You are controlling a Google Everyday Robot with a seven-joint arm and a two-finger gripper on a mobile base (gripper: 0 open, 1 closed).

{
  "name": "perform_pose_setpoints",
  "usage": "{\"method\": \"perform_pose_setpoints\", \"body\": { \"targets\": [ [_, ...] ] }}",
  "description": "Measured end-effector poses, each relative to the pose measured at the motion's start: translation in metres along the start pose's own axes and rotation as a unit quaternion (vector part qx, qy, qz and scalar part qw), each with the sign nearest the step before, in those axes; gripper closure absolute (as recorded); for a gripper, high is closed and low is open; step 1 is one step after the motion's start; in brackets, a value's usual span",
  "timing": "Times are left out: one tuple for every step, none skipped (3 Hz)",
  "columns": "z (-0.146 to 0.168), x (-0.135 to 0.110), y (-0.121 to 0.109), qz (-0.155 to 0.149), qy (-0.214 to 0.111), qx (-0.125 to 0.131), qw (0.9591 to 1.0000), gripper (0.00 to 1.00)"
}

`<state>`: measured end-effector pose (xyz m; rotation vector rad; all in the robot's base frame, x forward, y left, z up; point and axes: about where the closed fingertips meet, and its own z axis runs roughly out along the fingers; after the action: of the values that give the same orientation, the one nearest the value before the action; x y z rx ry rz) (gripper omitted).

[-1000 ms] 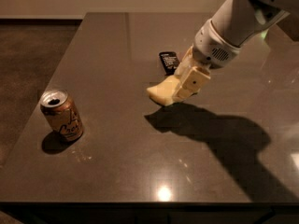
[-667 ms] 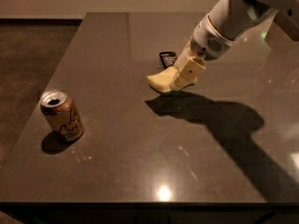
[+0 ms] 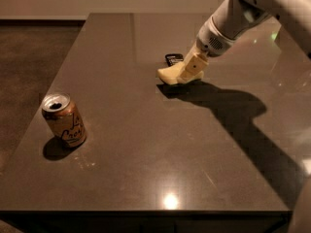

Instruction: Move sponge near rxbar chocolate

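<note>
The pale yellow sponge (image 3: 170, 74) rests low on the dark table, just in front of the rxbar chocolate (image 3: 174, 59), a small flat black bar partly hidden behind the gripper. My gripper (image 3: 191, 71) comes down from the upper right and its cream fingers (image 3: 194, 66) are opening around the right end of the sponge. The sponge sits close to the bar, about touching the table.
A copper-coloured drink can (image 3: 64, 120) stands upright at the front left of the table (image 3: 146, 144). The arm's shadow falls across the table's right side. The table's left edge borders a dark floor (image 3: 34, 57).
The gripper has carried the sponge back and down toward the black bar, from raised above the table to low beside the bar. The can has not moved.
</note>
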<state>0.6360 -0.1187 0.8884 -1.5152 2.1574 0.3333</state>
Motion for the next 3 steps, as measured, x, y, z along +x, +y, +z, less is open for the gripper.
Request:
{"method": "perform_pose_setpoints", "body": {
  "targets": [
    [0.0088,0.0046,-0.0201,0.007,0.000,0.019,0.9998,0.60],
    [0.0116,0.0044,-0.0207,0.007,0.000,0.019,0.9998,0.38],
    [0.0144,0.0039,-0.0202,0.006,0.000,0.017,0.9998,0.13]
  ]
}}
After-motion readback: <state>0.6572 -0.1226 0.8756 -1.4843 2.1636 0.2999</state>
